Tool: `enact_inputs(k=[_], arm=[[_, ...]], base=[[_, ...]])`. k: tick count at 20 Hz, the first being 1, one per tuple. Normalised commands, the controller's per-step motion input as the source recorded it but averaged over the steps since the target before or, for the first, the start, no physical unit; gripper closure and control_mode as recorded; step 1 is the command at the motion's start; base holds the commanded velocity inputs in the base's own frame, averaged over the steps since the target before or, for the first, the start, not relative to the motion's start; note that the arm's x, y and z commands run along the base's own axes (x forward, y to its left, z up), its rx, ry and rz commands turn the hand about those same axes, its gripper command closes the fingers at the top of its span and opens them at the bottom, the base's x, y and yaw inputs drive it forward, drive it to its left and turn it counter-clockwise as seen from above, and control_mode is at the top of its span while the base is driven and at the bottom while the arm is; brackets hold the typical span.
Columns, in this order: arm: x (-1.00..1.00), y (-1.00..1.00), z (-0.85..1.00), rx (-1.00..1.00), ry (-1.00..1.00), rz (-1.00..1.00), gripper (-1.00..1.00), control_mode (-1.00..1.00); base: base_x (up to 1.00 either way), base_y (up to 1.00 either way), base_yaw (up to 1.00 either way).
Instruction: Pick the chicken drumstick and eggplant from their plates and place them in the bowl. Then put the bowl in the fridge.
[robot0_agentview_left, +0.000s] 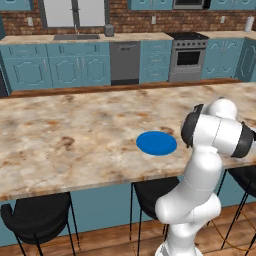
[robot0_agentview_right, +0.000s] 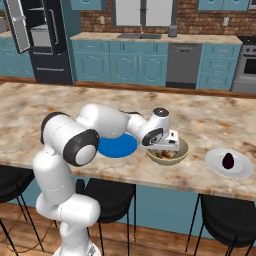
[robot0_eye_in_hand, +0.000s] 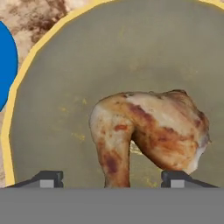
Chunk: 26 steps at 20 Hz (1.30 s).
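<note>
drumstick: chicken drumstick (robot0_eye_in_hand: 148, 133) lies inside the bowl (robot0_eye_in_hand: 52, 87), golden-brown, just ahead of the hand camera
fingers: gripper (robot0_eye_in_hand: 113, 178) spread wide, one tip on each side of the drumstick, gripping nothing
bowl: on the tabletop (robot0_agentview_right: 210, 120) near its front edge, just beside the blue plate (robot0_agentview_right: 118, 145)
eggplant: eggplant (robot0_agentview_right: 228, 160) dark, on the pale plate (robot0_agentview_right: 242, 167) apart from the bowl
fridge: fridge (robot0_agentview_right: 42, 40) door open, far across the kitchen
</note>
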Motion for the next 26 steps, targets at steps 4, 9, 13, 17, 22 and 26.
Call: enact_inputs(k=[4, 9, 13, 17, 22, 26], arm=[[-0.23, 0.0, 0.65, 0.08, 0.0, 0.0, -1.0, -1.0], [-0.38, 0.13, 0.55, 0.02, 0.0, -0.01, -1.0, -1.0], [-0.44, 0.29, 0.44, 0.0, 0.09, -0.07, -1.0, -1.0], [-0.48, 0.36, 0.28, 0.0, 0.08, -0.1, -1.0, -1.0], [-0.72, 0.32, 0.07, 0.0, 0.0, -0.11, -1.0, -1.0], [-0.71, 0.39, 0.0, 0.0, -0.01, -0.1, -1.0, -1.0]], base=[[0.0, 0.0, 0.0], [0.0, 0.0, 0.0], [0.0, 0.0, 0.0], [0.0, 0.0, 0.0], [0.0, 0.0, 0.0], [0.0, 0.0, 0.0]])
